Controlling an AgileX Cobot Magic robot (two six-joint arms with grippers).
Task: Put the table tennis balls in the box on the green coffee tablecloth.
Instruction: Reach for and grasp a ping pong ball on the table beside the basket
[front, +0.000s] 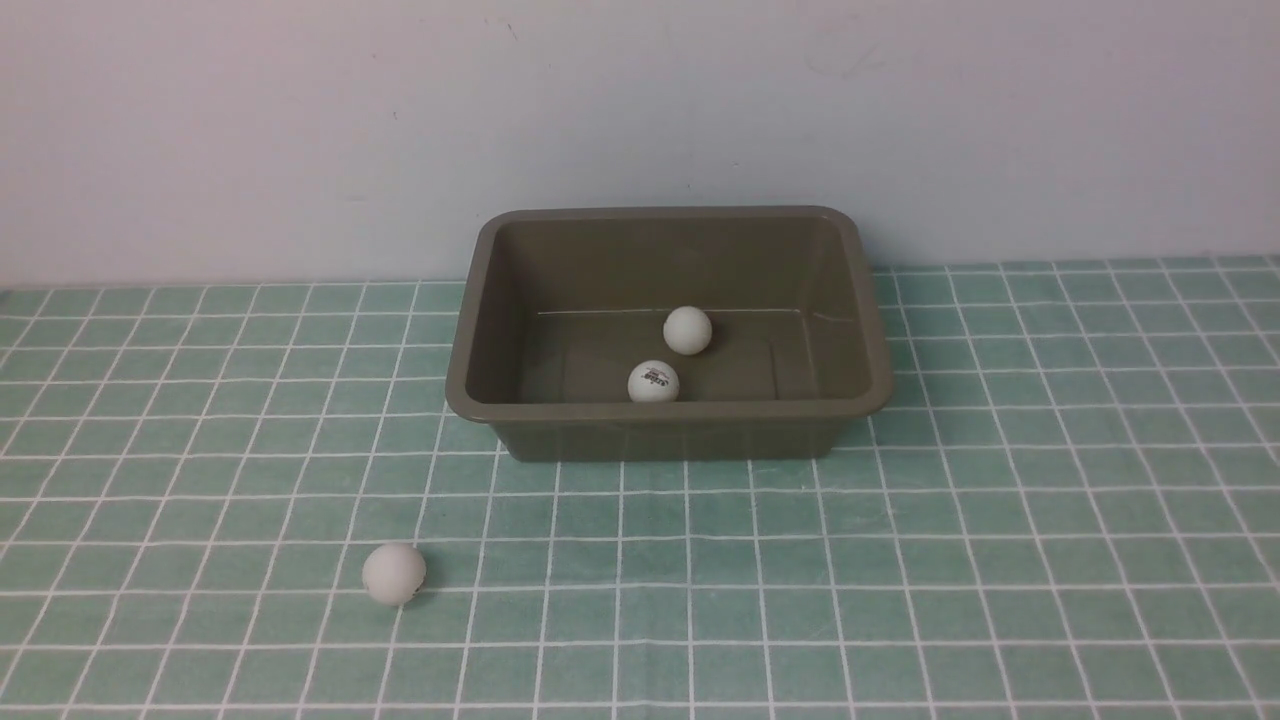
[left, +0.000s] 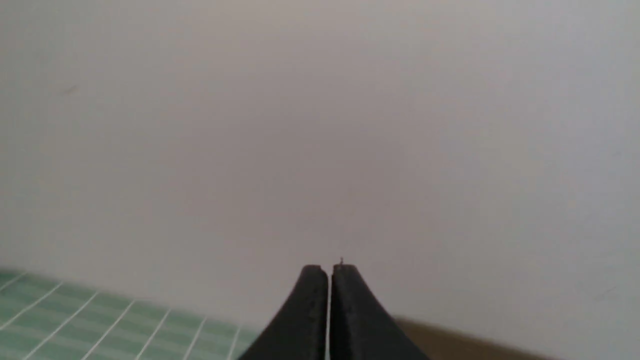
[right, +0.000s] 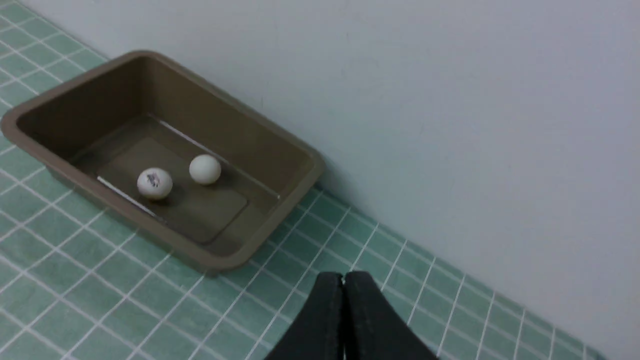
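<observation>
Table tennis balls (front: 687, 330): two in box (front: 760, 412), third ball (front: 394, 573) on tablecloth (front: 1000, 520); end effectors (left: 330, 270) (right: 344, 277) pressed together.

The print on one ball (front: 653, 381) is too small to be read; its underside is hidden by the near rim of the box (front: 700, 412). In the left wrist view the box is blurred and cut off.

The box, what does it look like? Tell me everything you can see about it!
The box is an olive-brown rectangular tub that looks like smooth plastic, with rounded corners, a flared rim and sloping sides. It has no lid and stands upright on the green cloth, close to the wall. A plain ball and a logo ball rest on its floor, apart from each other. Nothing else touches it.
</observation>
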